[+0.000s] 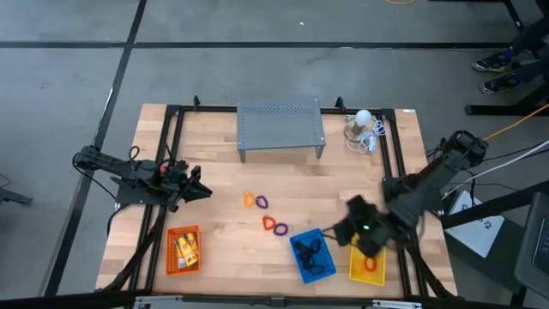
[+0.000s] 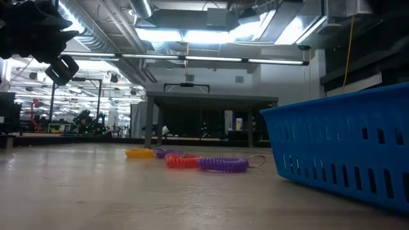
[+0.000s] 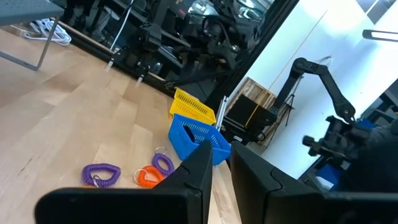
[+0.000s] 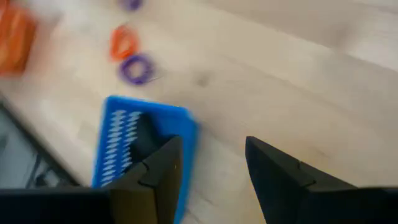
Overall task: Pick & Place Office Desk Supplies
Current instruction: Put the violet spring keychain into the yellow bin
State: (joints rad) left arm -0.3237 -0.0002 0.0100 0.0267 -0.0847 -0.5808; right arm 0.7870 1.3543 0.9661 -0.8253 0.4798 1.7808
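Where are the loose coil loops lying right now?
In the high view they lie mid-table in two pairs: one orange and purple pair in front of the grey shelf, the other pair nearer the blue basket.

A pale wood counter carries everything. At the far edge stands a grey metal shelf, a white bulb to its right. Mid-counter lie orange and purple loops, another pair nearer. Along the near edge: orange basket left, blue basket, yellow basket right.
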